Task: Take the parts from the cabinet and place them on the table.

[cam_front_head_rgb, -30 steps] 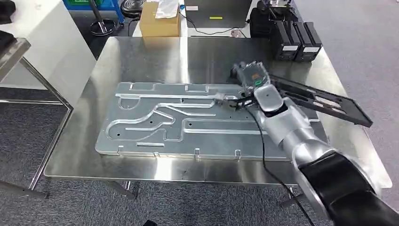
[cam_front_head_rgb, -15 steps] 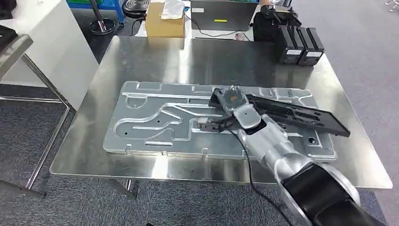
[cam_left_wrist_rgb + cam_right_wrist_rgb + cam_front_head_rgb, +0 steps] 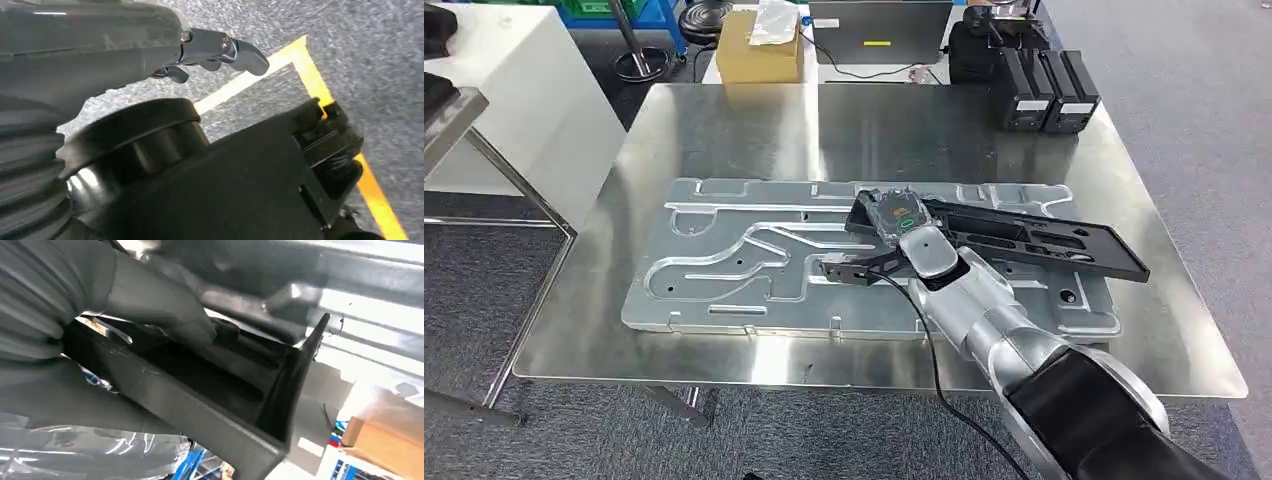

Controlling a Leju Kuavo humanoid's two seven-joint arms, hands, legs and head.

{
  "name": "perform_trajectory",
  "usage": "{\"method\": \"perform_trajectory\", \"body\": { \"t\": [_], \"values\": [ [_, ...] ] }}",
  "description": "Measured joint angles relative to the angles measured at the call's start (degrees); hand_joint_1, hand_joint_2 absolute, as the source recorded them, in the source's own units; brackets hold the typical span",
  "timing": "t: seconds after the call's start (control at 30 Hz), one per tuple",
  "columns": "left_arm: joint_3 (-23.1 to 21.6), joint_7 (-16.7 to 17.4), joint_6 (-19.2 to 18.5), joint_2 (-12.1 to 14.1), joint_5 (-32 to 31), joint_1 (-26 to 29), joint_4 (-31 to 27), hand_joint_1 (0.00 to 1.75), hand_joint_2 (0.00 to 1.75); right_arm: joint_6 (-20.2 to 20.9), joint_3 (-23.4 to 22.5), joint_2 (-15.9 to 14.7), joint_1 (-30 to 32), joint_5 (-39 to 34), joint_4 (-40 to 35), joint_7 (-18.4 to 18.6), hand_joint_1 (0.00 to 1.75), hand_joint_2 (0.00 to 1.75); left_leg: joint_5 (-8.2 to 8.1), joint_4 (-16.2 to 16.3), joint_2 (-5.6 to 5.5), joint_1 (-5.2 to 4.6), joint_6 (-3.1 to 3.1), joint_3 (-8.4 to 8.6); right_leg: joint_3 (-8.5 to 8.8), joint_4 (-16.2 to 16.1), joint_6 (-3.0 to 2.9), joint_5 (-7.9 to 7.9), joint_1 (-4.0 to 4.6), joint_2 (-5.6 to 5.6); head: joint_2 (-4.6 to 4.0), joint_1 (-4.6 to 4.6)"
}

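In the head view my right hand (image 3: 892, 216) grips one end of a long black slotted part (image 3: 1044, 238). The part reaches out to the right, low over a large silver grooved plate (image 3: 724, 262) that lies flat on the steel table (image 3: 724, 130). I cannot tell whether the part touches the plate. The right wrist view shows the thumb (image 3: 165, 305) pressed on the black part (image 3: 200, 390). The left hand (image 3: 210, 50) hangs over grey floor with its fingers apart and nothing in them.
Two black boxes (image 3: 1049, 95) stand at the table's far right corner. Beyond the far edge are a cardboard box (image 3: 759, 50) and a laptop (image 3: 879, 20). A white cabinet (image 3: 514, 90) and a metal frame (image 3: 444, 110) stand at the left.
The right hand has carried the black part leftward and nearer, from the table's right side to over the plate's middle right. The camera has also shifted a little.
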Motion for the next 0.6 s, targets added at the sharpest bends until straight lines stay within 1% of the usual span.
{"method": "perform_trajectory", "body": {
  "t": [0.2, 0.27, 0.3, 0.33, 0.37, 0.4, 0.43, 0.47, 0.5, 0.53, 0.57, 0.6],
  "values": [
    [0.0, 0.0, 0.0, 0.0, 0.0, 0.0, 0.0, 0.0, 1.75, 0.0, 0.0, 0.0, 0.0, 0.0, 0.0, 0.0, 1.75, 1.75, 0.16, -0.1, 0.0, 0.0, 0.0, 0.07, 0.0, 0.0, -0.01, -0.01, 0.0, 0.0, 0.0, 0.0],
    [0.0, 0.0, 0.0, 0.0, 0.1, 0.0, 0.0, 0.0, 1.75, 0.0, 0.0, 0.1, 0.0, 0.0, 0.0, 0.1, 1.75, 1.75, 1.17, -1.3, 0.01, 0.01, 0.0, 0.65, 0.01, 0.1, 0.04, -0.06, 0.0, 0.02, 0.02, 0.0],
    [0.0, 0.0, 0.2, 0.0, 0.2, 0.1, 0.0, 0.0, 1.75, 0.0, -0.2, 0.2, -0.1, -0.1, 0.0, 0.4, 1.75, 1.75, 5.38, -8.5, 0.02, 0.14, 0.07, 4.18, 0.07, 0.3, 0.15, -0.22, -0.02, 0.19, 0.0, 0.0],
    [0.0, 1.6, 1.8, 0.0, 0.2, 0.3, 0.0, 0.0, 1.75, 0.0, -0.6, 0.3, -0.5, -0.2, 0.1, 0.5, 0.0, 1.75, 7.8, -17.3, -0.06, -0.09, 0.94, 7.82, -0.78, 1.0, 1.31, -0.12, 0.27, 0.45, 0.0, 0.13],
    [0.0, 2.7, 2.7, 0.0, 0.5, 0.3, 0.0, 0.0, 1.75, 0.0, -0.8, 0.3, -0.5, -0.3, 0.1, 0.6, 0.0, 1.75, 7.89, -17.3, -0.16, -0.24, 1.23, 7.74, -0.73, 0.8, 1.65, 0.02, 0.26, 0.39, 0.02, 0.09],
    [0.0, 3.6, 3.4, 0.0, 0.9, 0.2, 0.0, 0.0, 0.0, 0.0, -1.0, 0.3, -0.6, -0.3, 0.1, 0.8, 0.0, 1.75, 8.2, -17.7, -0.15, -0.03, 1.7, 7.85, -0.73, 0.8, 2.0, 0.01, 0.29, 0.4, 0.0, 0.07],
    [0.0, 4.4, 4.1, -0.2, 1.3, 0.1, 0.0, 0.0, 0.0, 0.0, -1.4, 0.3, -0.7, -0.3, 0.1, 1.1, 0.0, 0.0, 8.51, -18.1, -0.02, 0.26, 2.15, 8.14, -0.82, 1.2, 2.34, -0.6, 0.04, 0.34, 0.0, 0.04],
    [0.0, 5.2, 4.9, -0.2, 1.4, 0.2, 0.0, 0.0, 0.0, 0.1, -1.7, 0.3, -0.9, -0.5, 0.1, 1.3, 0.0, 0.0, 8.62, -18.3, -0.02, 0.28, 2.42, 8.18, -1.84, 3.6, 2.65, -2.35, 0.1, 0.29, 0.0, 0.31],
    [0.0, 5.6, 5.2, -0.2, 1.3, 0.2, 0.0, 0.0, 0.0, 0.1, -2.0, 0.3, -1.1, -1.0, 0.1, 1.3, 0.0, 0.0, 8.64, -18.3, 0.02, 0.27, 2.48, 8.13, -3.5, 7.0, 2.88, -4.24, -0.03, 0.27, 0.02, 0.31],
    [-0.1, 6.4, 5.4, -0.2, 1.3, 0.3, 0.0, 0.0, 0.0, 0.1, -2.6, 0.2, -1.0, -1.8, 0.1, 1.3, 0.0, 0.0, 8.64, -18.3, 0.05, 0.21, 2.49, 8.11, -6.0, 12.4, 3.14, -6.6, -0.16, 0.26, 0.0, 0.28],
    [-0.1, 6.8, 5.9, -0.2, 1.3, 0.4, 0.0, 0.0, 0.0, 0.1, -3.3, 0.1, -0.7, -2.5, 0.2, 1.3, 0.0, 0.0, 8.63, -18.3, 0.05, 0.18, 2.5, 8.1, -8.06, 16.6, 3.27, -7.93, -0.16, 0.26, 0.0, 0.31],
    [-0.1, 7.0, 6.3, -0.2, 1.3, 0.5, 0.0, 0.0, 0.0, 0.0, -3.8, 0.1, -0.6, -3.1, 0.2, 1.4, 0.0, 0.0, 8.63, -18.3, 0.04, 0.18, 2.51, 8.1, -8.95, 18.3, 3.29, -8.02, -0.16, 0.26, 0.0, 0.31]
  ]
}}
